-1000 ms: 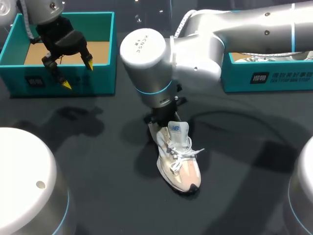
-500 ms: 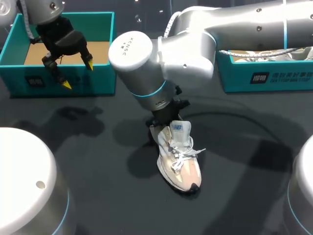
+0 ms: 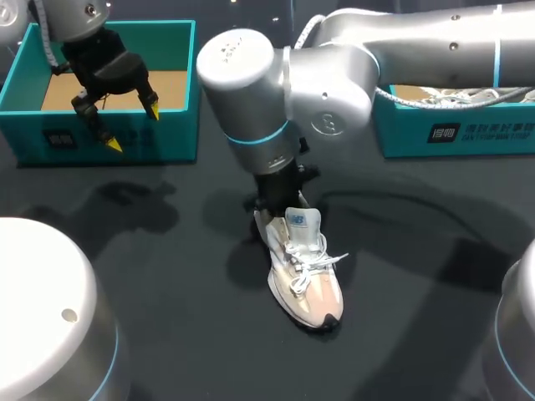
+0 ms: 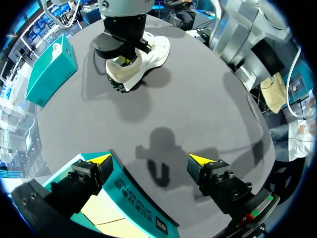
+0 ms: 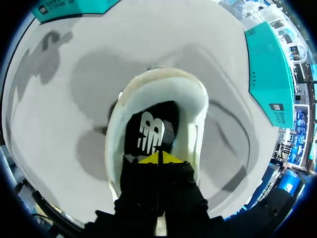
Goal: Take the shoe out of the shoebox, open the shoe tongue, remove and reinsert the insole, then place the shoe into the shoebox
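Dark tabletop [image 3: 167, 276] carries at far left an open teal shoebox [image 3: 159, 134] with the left gripper [image 3: 134, 127] hanging spread over it, then mid-table the pale shoe [image 3: 305, 280], toe nearward, its heel masked by the right arm [image 3: 334, 83], whose right gripper [image 5: 159, 158] sits inside the shoe's opening with tips pressed together, and far right a second teal box [image 3: 468, 134].

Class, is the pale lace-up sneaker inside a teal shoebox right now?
No, the pale lace-up sneaker stands on the bare dark tabletop.
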Motion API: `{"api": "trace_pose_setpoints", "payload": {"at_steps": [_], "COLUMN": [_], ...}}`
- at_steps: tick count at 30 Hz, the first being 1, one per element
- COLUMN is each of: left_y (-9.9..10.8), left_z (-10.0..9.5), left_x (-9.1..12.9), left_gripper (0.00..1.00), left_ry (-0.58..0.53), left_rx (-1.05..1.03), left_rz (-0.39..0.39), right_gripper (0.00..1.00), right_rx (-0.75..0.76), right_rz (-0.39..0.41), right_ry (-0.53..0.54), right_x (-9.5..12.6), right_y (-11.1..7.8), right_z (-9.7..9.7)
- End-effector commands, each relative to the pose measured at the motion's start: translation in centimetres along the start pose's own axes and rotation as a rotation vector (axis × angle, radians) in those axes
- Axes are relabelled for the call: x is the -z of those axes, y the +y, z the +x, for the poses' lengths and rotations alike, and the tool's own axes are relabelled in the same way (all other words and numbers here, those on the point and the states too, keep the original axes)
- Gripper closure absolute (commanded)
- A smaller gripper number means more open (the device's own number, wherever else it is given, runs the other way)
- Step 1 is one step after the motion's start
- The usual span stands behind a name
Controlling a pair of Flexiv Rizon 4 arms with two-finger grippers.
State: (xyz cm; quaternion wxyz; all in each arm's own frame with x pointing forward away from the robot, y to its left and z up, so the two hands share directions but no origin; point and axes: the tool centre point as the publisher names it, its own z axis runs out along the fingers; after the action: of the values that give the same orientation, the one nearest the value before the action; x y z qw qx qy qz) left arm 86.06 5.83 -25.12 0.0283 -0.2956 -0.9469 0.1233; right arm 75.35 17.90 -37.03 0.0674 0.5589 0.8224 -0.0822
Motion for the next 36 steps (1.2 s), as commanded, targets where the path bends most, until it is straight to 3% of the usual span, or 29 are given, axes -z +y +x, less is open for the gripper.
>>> {"api": "trace_pose_setpoints", "payload": {"at_steps": [1,6,14,19,25,27,30,36], "left_y": [0.0,0.0,0.0,0.0,0.0,0.0,0.0,0.0], "left_z": [0.1,0.1,0.1,0.1,0.1,0.1,0.1,0.1], "left_x": [0.0,0.0,0.0,0.0,0.0,0.0,0.0,0.0], "left_gripper": [0.0,0.0,0.0,0.0,0.0,0.0,0.0,0.0], "left_ry": [0.0,0.0,0.0,0.0,0.0,0.0,0.0,0.0], "left_rx": [-0.001,-0.001,-0.001,-0.001,-0.001,-0.001,-0.001,-0.001], "left_rz": [-0.001,-0.001,-0.001,-0.001,-0.001,-0.001,-0.001,-0.001], "right_gripper": [1.0,1.0,0.8,0.63,0.5,0.24,0.0,0.0], "right_rx": [0.01,0.034,0.038,0.04,0.029,0.03,0.028,0.035], "right_rz": [0.029,0.101,0.177,0.205,0.245,0.253,0.267,0.289], "right_ry": [0.039,0.089,0.132,0.141,0.156,0.165,0.177,0.197], "right_x": [0.9,1.0,1.1,1.4,1.9,2.0,1.9,1.6], "right_y": [0.1,-0.3,-1.0,-1.5,-2.3,-2.5,-2.7,-2.5], "right_z": [-1.2,-1.3,-0.4,0.3,0.5,0.6,0.6,0.7]}}
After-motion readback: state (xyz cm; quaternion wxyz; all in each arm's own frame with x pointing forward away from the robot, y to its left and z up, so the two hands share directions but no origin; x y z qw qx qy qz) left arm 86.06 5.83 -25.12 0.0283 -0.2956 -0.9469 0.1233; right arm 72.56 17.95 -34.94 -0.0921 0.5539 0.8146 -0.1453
